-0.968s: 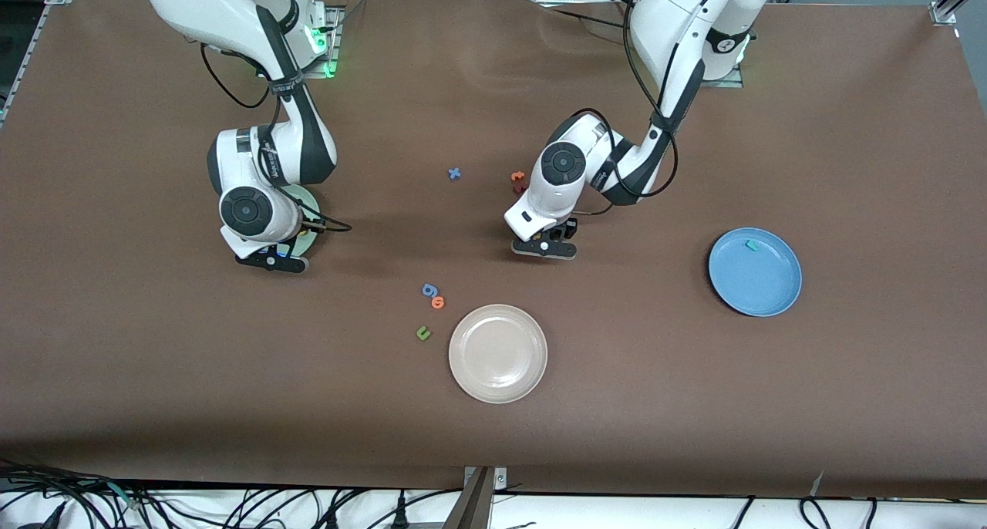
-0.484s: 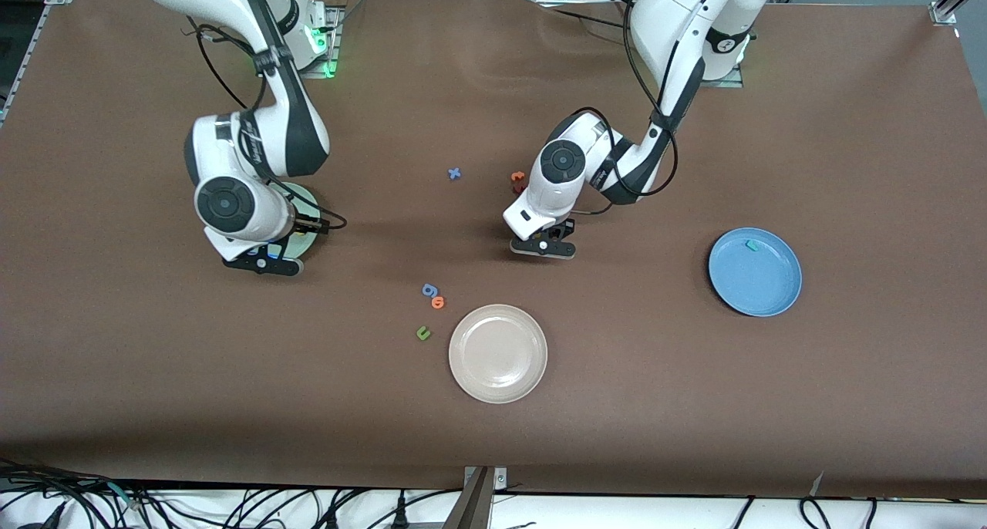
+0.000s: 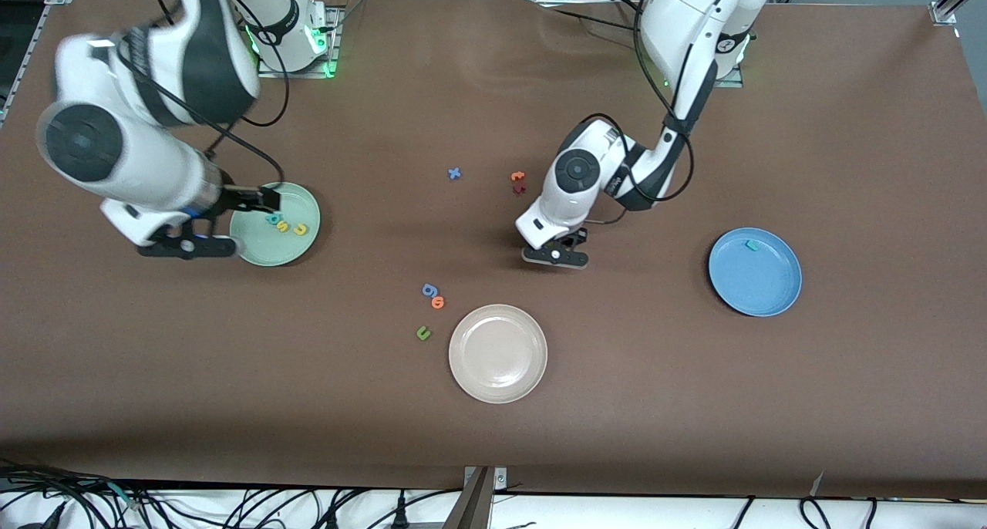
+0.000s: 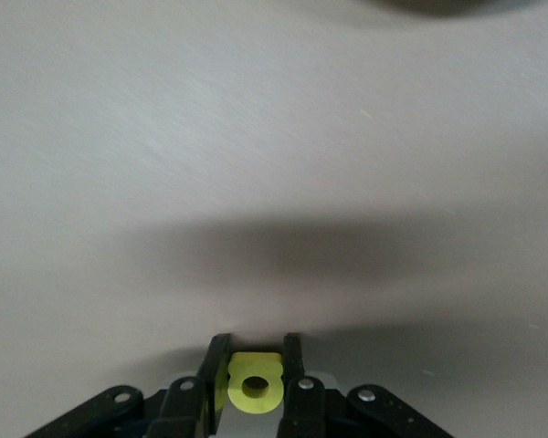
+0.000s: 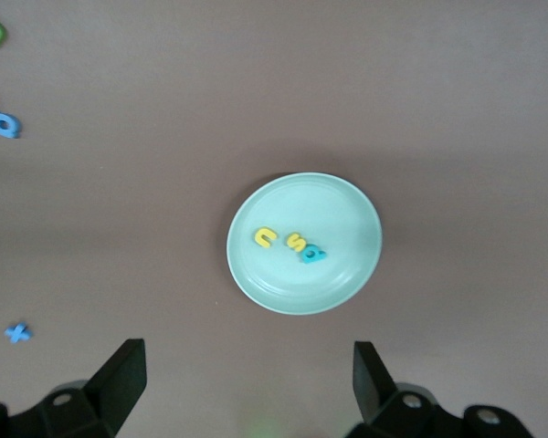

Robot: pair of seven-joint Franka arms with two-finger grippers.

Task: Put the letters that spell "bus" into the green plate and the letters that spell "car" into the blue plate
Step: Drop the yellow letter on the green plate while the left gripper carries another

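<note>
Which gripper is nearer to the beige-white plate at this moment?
Left. The left gripper, shut on the yellow a, is low, just above the table beside the beige-white plate. The open right gripper is by the green plate.

Mint-green plate (image 3: pixel 279 245); medium-blue plate (image 3: pixel 759 286); beige-white plate (image 3: pixel 498 353); yellow letter (image 4: pixel 254 386); brown table (image 3: pixel 694 406).
</note>
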